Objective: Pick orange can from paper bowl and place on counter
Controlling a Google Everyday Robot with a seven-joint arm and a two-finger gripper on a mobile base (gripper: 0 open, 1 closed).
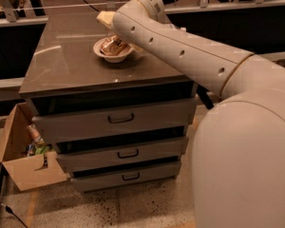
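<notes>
A: Where the arm crosses the upper middle of the frame, what is shown?
B: The gripper sits just behind the paper bowl on the counter; I cannot tell how its fingers stand.
A: And the orange can?
B: It lies tilted inside the bowl, in the frame's upper centre-left, not yet lifted.
A: How should it handle?
B: Probably light, stiff yet dentable, and smooth enough to slip. Take hold across the round body near its middle. The bowl, being light, may shift or lift with it.
</notes>
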